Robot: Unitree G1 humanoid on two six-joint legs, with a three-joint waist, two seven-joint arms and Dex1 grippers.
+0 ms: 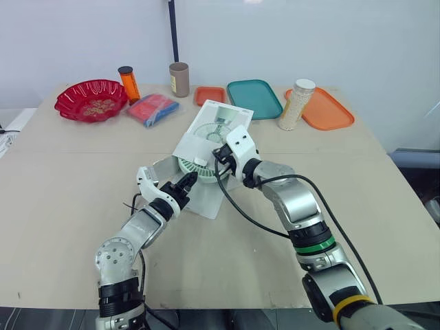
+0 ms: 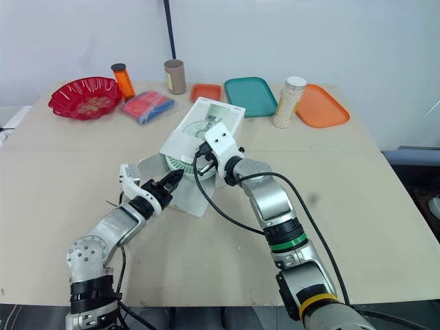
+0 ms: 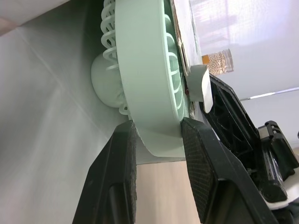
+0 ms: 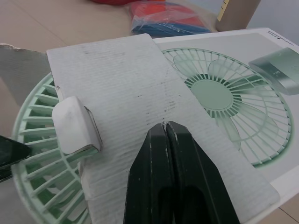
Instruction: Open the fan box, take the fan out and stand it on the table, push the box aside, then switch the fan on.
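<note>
A white cardboard fan box (image 1: 218, 122) lies at the centre of a tan table (image 1: 69, 192). A mint-green round plastic fan (image 1: 190, 167) pokes from the box's open end at 7 o'clock. The left gripper (image 1: 187, 181), also at 7 o'clock, clamps the fan's rim between narrowly spread fingers (image 3: 117, 177). The right gripper (image 1: 221, 152), fingers pressed together, touches the box's white flap (image 4: 140, 93).
</note>
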